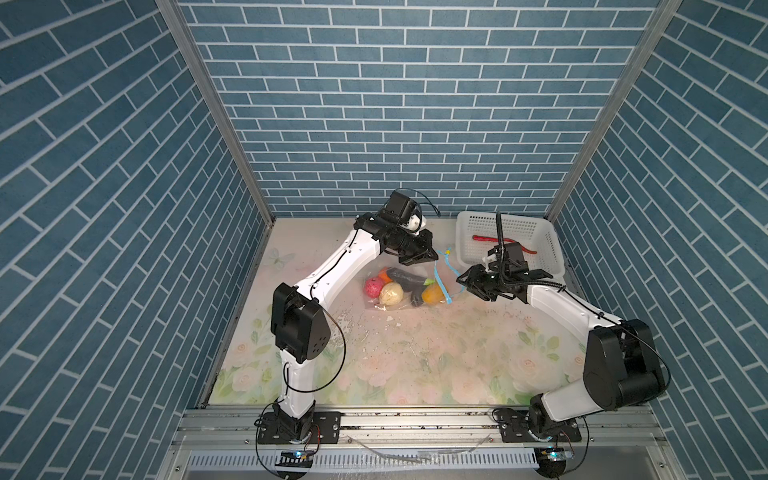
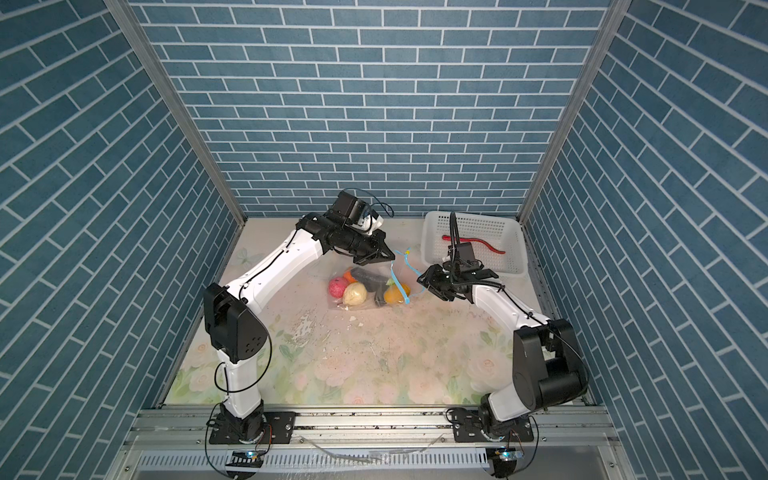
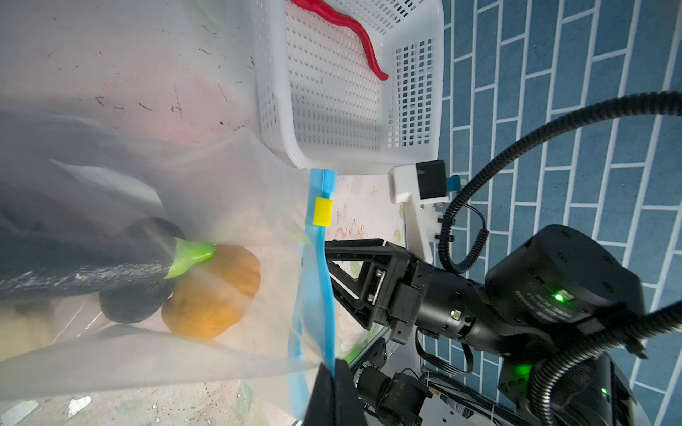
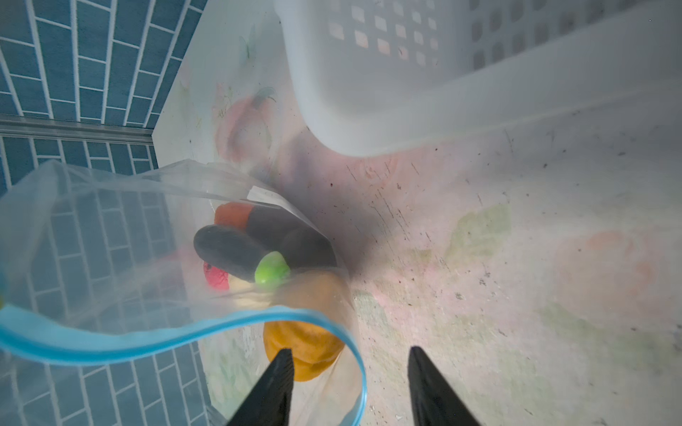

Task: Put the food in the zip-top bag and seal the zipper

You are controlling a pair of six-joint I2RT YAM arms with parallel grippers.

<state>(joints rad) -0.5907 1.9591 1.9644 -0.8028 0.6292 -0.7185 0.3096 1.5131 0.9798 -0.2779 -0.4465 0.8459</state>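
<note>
The left gripper [image 1: 430,258] is clenched on the light blue zipper [image 4: 184,333], the right gripper [image 4: 350,349] stands released astride it, the zip-top bag [image 3: 221,177] lies between them holding most toy foods [image 1: 391,294], and the red chili [image 1: 482,239] is in the white basket [image 1: 465,249].

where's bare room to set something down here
Free: the floral mat between the zip-top bag and the front rail; also the basket floor beside the red strip. Crowded: between bag and basket, where the left pincer and right pincer work.
</note>
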